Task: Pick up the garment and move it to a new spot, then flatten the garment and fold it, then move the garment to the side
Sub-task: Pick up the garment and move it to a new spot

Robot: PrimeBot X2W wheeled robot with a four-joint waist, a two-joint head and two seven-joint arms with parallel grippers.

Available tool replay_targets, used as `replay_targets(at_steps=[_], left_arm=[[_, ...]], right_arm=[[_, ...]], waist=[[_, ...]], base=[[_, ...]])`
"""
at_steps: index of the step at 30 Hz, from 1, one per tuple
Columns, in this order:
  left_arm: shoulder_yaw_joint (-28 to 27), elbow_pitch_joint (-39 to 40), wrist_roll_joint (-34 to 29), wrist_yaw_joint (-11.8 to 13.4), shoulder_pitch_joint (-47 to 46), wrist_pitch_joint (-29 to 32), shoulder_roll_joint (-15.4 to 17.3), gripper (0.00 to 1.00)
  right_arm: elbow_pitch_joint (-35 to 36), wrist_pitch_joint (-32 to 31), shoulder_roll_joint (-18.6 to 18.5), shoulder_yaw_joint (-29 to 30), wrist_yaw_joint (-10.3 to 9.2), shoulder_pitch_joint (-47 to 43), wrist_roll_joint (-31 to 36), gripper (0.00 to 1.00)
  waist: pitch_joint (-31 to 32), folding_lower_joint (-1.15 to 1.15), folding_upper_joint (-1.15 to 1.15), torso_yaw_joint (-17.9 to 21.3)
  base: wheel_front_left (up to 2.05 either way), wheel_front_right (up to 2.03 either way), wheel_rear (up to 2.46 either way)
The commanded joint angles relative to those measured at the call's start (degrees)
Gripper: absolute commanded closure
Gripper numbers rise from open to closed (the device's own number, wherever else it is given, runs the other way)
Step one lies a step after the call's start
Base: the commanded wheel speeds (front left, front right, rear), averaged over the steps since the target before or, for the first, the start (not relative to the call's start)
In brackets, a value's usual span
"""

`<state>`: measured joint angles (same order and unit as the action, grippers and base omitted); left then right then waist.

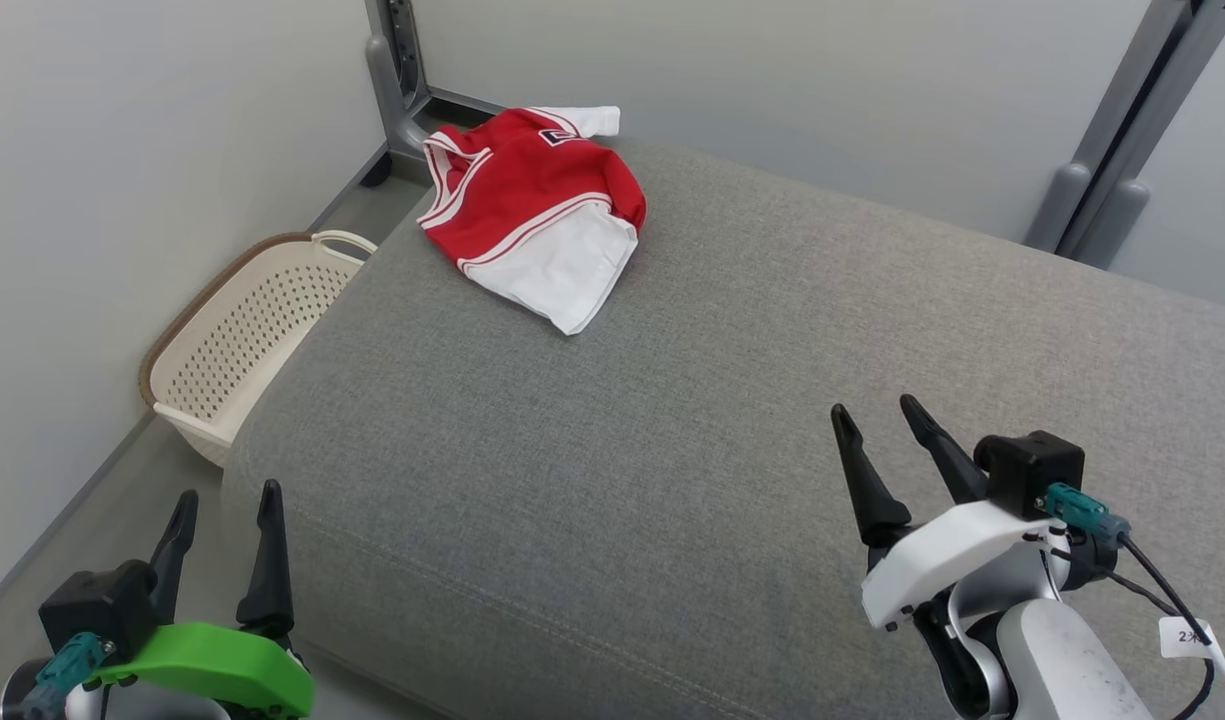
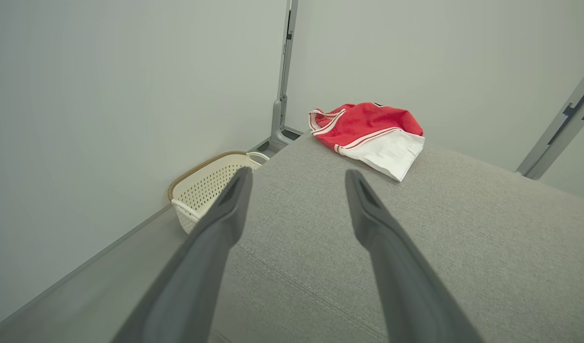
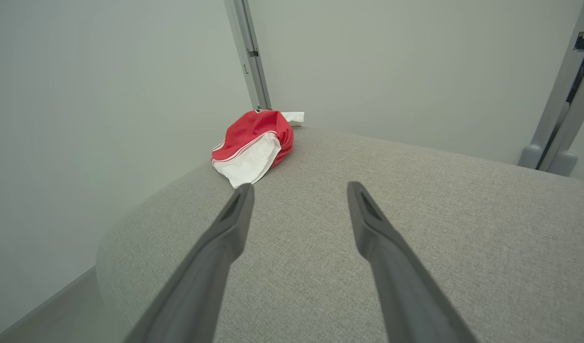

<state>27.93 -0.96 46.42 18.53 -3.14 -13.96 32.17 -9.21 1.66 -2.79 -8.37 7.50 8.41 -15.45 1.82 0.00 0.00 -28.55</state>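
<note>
Planning the pickup: left gripper (image 1: 227, 490) and right gripper (image 1: 872, 404) fingers are standing spread, empty; we are aiming for two separate shirt (image 1: 532, 215) edges across the cushion (image 1: 672, 450).

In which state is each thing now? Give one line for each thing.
Garment: bunched, not flat, lying free at the far left corner of the cushion.
Basket: upright on the floor beside the cushion; the visible part is empty.
Left gripper: open, holding nothing.
Right gripper: open, holding nothing.
</note>
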Motion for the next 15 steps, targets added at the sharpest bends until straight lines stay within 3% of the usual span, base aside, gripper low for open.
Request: replay_targets(at_steps=[1, 7, 10, 15], left_arm=[[0.0, 0.0, -0.3, 0.1, 0.3, 0.1, 0.3, 0.0], [1.1, -0.1, -1.0, -1.2, -3.6, 3.5, 2.0, 0.0], [1.9, -0.2, -1.4, -3.1, -7.9, 6.9, 3.4, 0.0], [1.9, -1.3, -1.4, -7.0, -17.8, 13.5, 6.3, 0.0]], right_arm=[[-0.4, 0.6, -0.2, 0.3, -0.03, 0.0, -0.1, 0.0], [-0.2, 1.2, -0.2, 2.6, -0.03, -2.2, -0.9, 0.0], [0.4, 1.3, -0.2, 4.3, -0.03, -3.6, -0.5, 0.0], [2.0, 0.3, -0.2, 5.2, -0.03, -3.8, 0.3, 0.0]], waist=[[0.0, 0.0, 0.0, 0.0], [0.8, 0.0, 0.0, 0.6], [1.1, 0.0, 0.0, 1.0], [-0.8, 0.0, 0.0, 5.1]], base=[[0.0, 0.0, 0.0], [0.0, 0.0, 0.0], [0.0, 0.0, 0.0], [0.0, 0.0, 0.0]])
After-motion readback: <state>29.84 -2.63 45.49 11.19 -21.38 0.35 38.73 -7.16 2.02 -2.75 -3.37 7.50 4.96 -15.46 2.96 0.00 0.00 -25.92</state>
